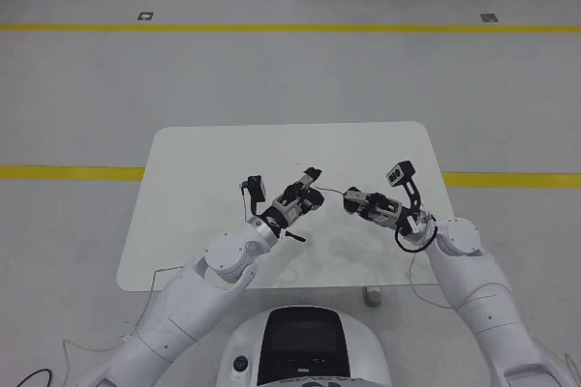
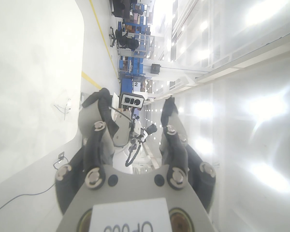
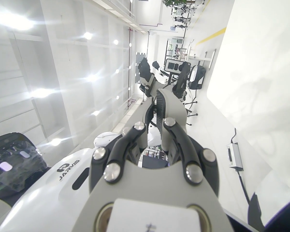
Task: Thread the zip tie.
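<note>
Above the middle of the white table (image 1: 223, 193) a thin black zip tie (image 1: 331, 190) spans the small gap between my two grippers. My right gripper (image 1: 349, 200) is shut on one end of it; in its own wrist view the right gripper (image 3: 154, 101) has its fingers pressed close together. My left gripper (image 1: 314, 186) stands open around the tie's other end. In the left wrist view the left gripper (image 2: 137, 100) is spread wide, and the zip tie (image 2: 120, 114) runs from beside one of its fingers (image 2: 104, 102) toward the right gripper (image 2: 151, 129) farther off.
Some thin wire-like bits (image 2: 62, 108) lie on the table beyond the left gripper. The table's near edge (image 1: 271, 286) is close below both arms. Yellow floor lines (image 1: 58, 173) run past the table.
</note>
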Robot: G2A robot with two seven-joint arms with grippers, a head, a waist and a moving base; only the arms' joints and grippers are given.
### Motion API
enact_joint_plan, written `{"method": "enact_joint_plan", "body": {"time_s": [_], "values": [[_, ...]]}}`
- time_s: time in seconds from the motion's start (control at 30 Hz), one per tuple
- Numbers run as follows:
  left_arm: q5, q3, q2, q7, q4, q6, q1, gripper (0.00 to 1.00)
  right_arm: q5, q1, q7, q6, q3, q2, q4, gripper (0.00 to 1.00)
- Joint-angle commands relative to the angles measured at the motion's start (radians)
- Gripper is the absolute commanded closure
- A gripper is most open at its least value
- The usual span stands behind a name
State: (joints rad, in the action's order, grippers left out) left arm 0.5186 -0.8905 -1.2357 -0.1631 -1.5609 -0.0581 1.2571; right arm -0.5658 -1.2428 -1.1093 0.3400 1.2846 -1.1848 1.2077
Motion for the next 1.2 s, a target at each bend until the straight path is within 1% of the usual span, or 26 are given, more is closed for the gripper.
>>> {"method": "enact_joint_plan", "body": {"time_s": [0.0, 0.17, 0.2, 0.23, 0.3, 0.43, 0.47, 0.5, 0.53, 0.57, 0.6, 0.63, 0.87, 0.9, 0.97, 1.0, 1.03, 1.07, 1.1, 1.13, 1.17], "values": [[0.0, 0.0, 0.0, 0.0, 0.0, 0.0, 0.0, 0.0, 0.031, -0.001, 0.01, 0.0, 0.007, 0.002, 0.011, 1.0], [0.0, 0.0, 0.0, 0.0, 0.0, 0.0, 0.0, 0.0, 0.031, -0.001, 0.01, 0.0, 0.007, 0.002, 0.011, 1.0], [-0.011, 0.002, 0.0, -0.006, 0.001, 0.003, -0.001, 0.0, 0.031, -0.002, 0.015, -0.001, 0.008, 0.002, 0.013, 1.0], [-0.062, 0.002, 0.003, -0.017, 0.011, 0.017, -0.011, 0.0, 0.025, -0.005, 0.026, -0.009, 0.016, 0.003, 0.02, 1.0], [-0.118, 0.005, 0.006, -0.041, 0.017, 0.034, -0.024, 0.0, -0.001, -0.009, 0.005, -0.022, 0.036, 0.008, 0.025, 1.0], [-0.214, 0.015, 0.017, -0.193, 0.04, 0.095, -0.072, 0.0, -0.06, -0.004, -0.101, -0.075, 0.078, 0.021, 0.004, 1.0], [-0.223, 0.012, 0.018, -0.222, 0.047, 0.099, -0.084, 0.0, -0.077, 0.004, -0.145, -0.101, 0.085, 0.025, -0.009, 1.0], [-0.22, 0.01, 0.019, -0.24, 0.051, 0.102, -0.09, 0.0, -0.086, 0.009, -0.169, -0.112, 0.09, 0.027, -0.021, 1.0], [-0.225, 0.013, 0.02, -0.271, 0.056, 0.106, -0.1, 0.0, -0.1, 0.015, -0.208, -0.144, 0.086, 0.029, -0.035, 1.0], [-0.235, 0.016, 0.02, -0.304, 0.066, 0.114, -0.113, 0.0, -0.119, 0.026, -0.251, -0.177, 0.082, 0.03, -0.053, 1.0], [-0.253, 0.025, 0.021, -0.348, 0.077, 0.12, -0.134, 0.0, -0.124, 0.044, -0.266, -0.19, 0.083, 0.031, -0.085, 1.0], [-0.281, 0.031, 0.021, -0.357, 0.088, 0.125, -0.15, 0.0, -0.115, 0.051, -0.262, -0.193, 0.081, 0.031, -0.1, 1.0], [-0.281, 0.031, 0.021, -0.357, 0.088, 0.125, -0.15, 0.0, -0.115, 0.051, -0.262, -0.193, 0.081, 0.031, -0.1, 1.0], [-0.282, 0.032, 0.02, -0.357, 0.087, 0.123, -0.149, 0.0, -0.118, 0.048, -0.249, -0.196, 0.081, 0.031, -0.097, 1.0], [-0.261, 0.031, 0.019, -0.361, 0.1, 0.1, -0.147, 0.0, -0.122, 0.046, -0.238, -0.218, 0.081, 0.032, -0.115, 1.0], [-0.24, 0.031, 0.018, -0.391, 0.106, 0.079, -0.152, 0.0, -0.167, 0.049, -0.276, -0.239, 0.08, 0.031, -0.128, 1.0], [-0.197, 0.025, 0.017, -0.439, 0.122, 0.041, -0.157, 0.0, -0.263, 0.048, -0.281, -0.282, 0.056, 0.027, -0.116, 1.0], [-0.175, 0.025, 0.017, -0.485, 0.139, 0.016, -0.165, 0.0, -0.309, 0.047, -0.281, -0.298, 0.041, 0.029, -0.111, 1.0], [-0.167, 0.029, 0.017, -0.54, 0.156, -0.002, -0.176, 0.0, -0.328, 0.049, -0.281, -0.291, 0.035, 0.035, -0.116, 1.0], [-0.15, 0.033, 0.017, -0.594, 0.183, -0.01, -0.19, 0.0, -0.352, 0.048, -0.281, -0.289, 0.02, 0.045, -0.116, 1.0], [-0.149, 0.038, 0.016, -0.628, 0.199, -0.018, -0.203, 0.0, -0.371, 0.049, -0.281, -0.287, 0.01, 0.053, -0.115, 1.0]]}}
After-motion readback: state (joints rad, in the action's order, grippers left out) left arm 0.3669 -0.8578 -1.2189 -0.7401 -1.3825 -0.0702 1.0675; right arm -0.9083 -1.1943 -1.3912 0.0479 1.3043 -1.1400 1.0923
